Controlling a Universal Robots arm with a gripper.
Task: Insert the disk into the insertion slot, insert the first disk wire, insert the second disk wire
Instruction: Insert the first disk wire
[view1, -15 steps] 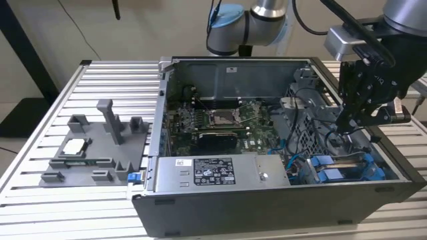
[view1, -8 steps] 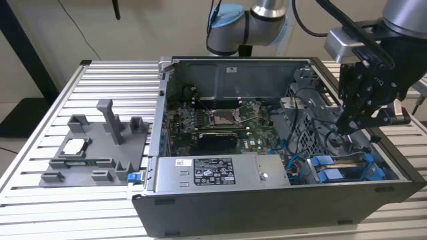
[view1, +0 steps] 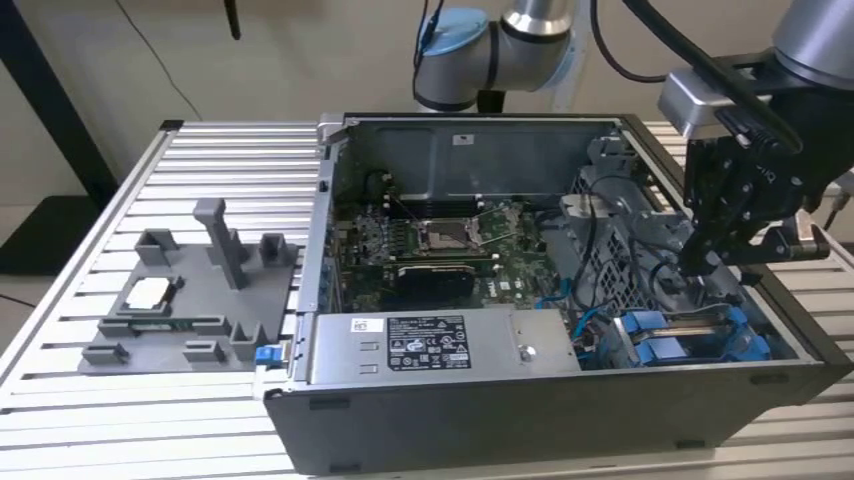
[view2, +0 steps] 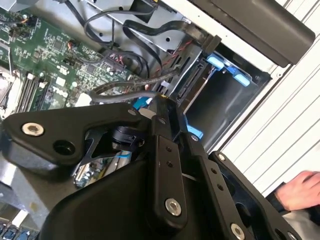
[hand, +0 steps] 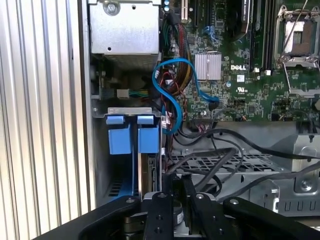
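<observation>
Since the disk (hand: 148, 140) already sits down in the slot (hand: 130, 110), blue tabs up at the rim, the step in hand looks like wire work, not disk seating. The gripper (hand: 182, 200) hangs inside the case (view1: 561, 420) just beside the slot, over a tangle of black wires (hand: 215, 160). Its fingers (view2: 162, 150) are drawn together; whether on a plug, can't tell. To do it well, IMO: keep plug square to the disk, push straight w/ low force, stay clear of blue wire (hand: 170, 95) & circuit board (hand: 250, 75). Case stands on a slatted metal table (view1: 200, 160), w/ a grey tray (view1: 174, 310) w/ posts beside it at the exterior view's left. Plain wall (view1: 294, 50) behind. A person's hand (view2: 300, 190) is near the case edge.
</observation>
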